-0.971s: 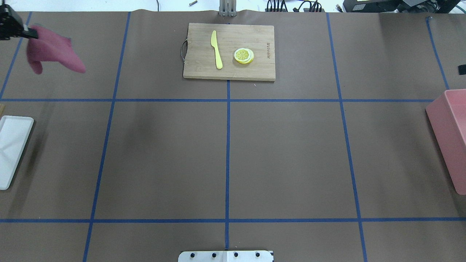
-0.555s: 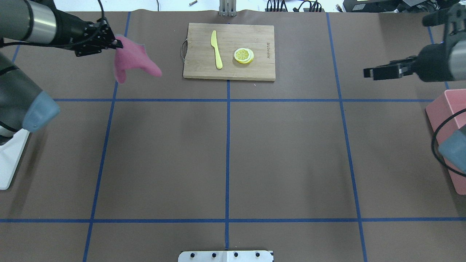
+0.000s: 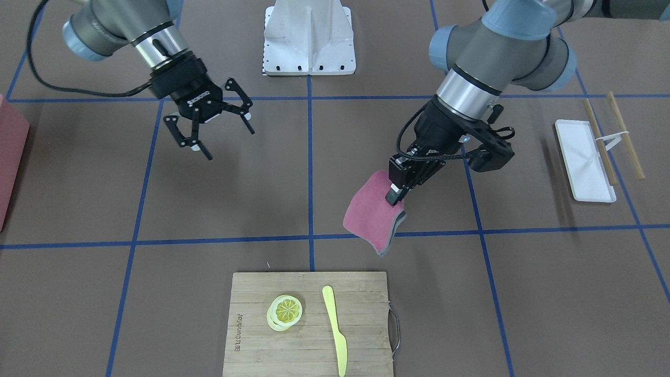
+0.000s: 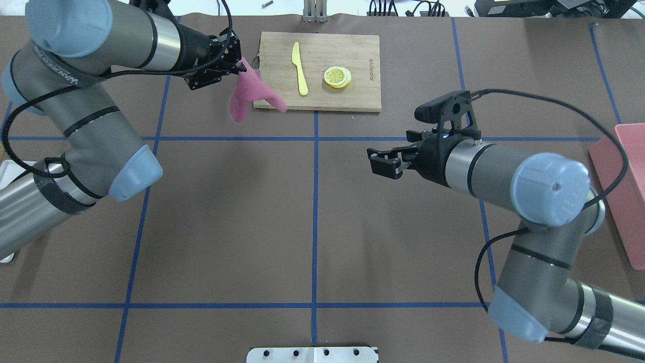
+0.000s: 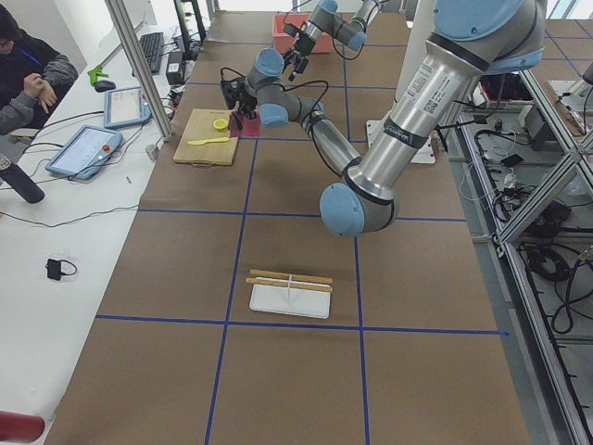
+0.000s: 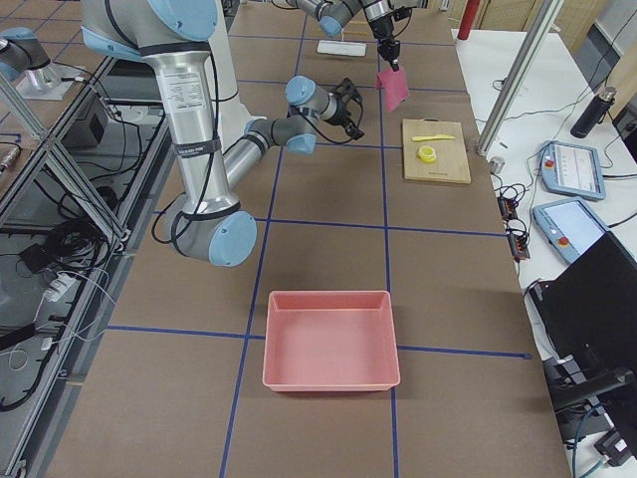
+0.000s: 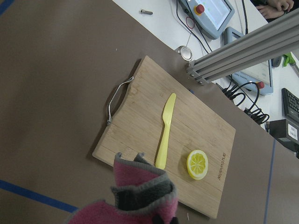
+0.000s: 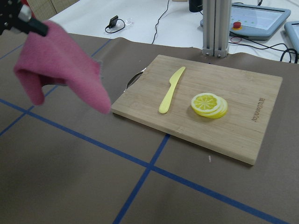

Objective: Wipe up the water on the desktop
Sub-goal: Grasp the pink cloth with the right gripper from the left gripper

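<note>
My left gripper (image 4: 233,64) is shut on a corner of a pink cloth (image 4: 250,93) with a grey underside. The cloth hangs above the brown desktop (image 4: 227,227) at the cutting board's left edge. The front-facing view shows the same gripper (image 3: 396,196) pinching the cloth (image 3: 369,212) just on the robot's side of the board. My right gripper (image 3: 227,137) hangs open and empty over the desktop's right half, also seen from overhead (image 4: 375,162). The cloth fills the bottom of the left wrist view (image 7: 126,203). I cannot make out any water on the desktop.
A bamboo cutting board (image 4: 352,98) at the far middle carries a yellow knife (image 4: 300,68) and lemon slices (image 4: 337,77). A pink bin (image 4: 622,196) sits at the right edge, a white tray (image 3: 583,157) with chopsticks at the left end. A person sits beyond the far side.
My left arm has carried the cloth rightward from the far left corner to the cutting board's left edge. My right arm has come in from the right edge toward the middle.
</note>
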`<state>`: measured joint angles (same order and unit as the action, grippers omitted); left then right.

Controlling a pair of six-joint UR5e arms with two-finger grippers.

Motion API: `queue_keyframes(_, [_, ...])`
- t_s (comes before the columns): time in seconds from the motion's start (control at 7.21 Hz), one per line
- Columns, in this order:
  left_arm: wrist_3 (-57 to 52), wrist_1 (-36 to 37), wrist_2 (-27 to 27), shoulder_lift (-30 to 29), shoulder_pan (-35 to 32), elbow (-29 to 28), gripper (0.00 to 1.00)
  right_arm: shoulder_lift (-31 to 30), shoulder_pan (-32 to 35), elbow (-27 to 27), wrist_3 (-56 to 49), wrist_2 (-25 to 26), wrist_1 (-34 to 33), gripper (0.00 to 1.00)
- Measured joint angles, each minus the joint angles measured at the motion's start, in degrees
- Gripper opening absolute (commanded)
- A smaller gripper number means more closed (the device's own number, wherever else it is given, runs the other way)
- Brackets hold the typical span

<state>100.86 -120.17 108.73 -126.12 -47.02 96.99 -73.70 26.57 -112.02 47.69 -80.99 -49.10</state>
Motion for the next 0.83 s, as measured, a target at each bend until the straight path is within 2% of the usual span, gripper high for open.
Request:
queue_keyframes(0.28, [3.6, 1.8, -0.5, -2.1, 1.3, 0.3, 0.00, 4.6, -6.6, 1.9, -1.8, 9.9, -4.0, 0.99])
queue_keyframes(0.56, [4.6, 3.4, 1.4, -2.5, 2.6, 2.5, 0.00, 8.7, -8.3, 4.0, -3.0, 14.0, -7.9, 0.99])
queue_keyframes(0.83, [4.7, 7.3, 5.6, -2.0, 4.2, 7.4, 0.00, 9.5, -8.6, 5.3, -3.3, 16.9, -8.3, 0.99])
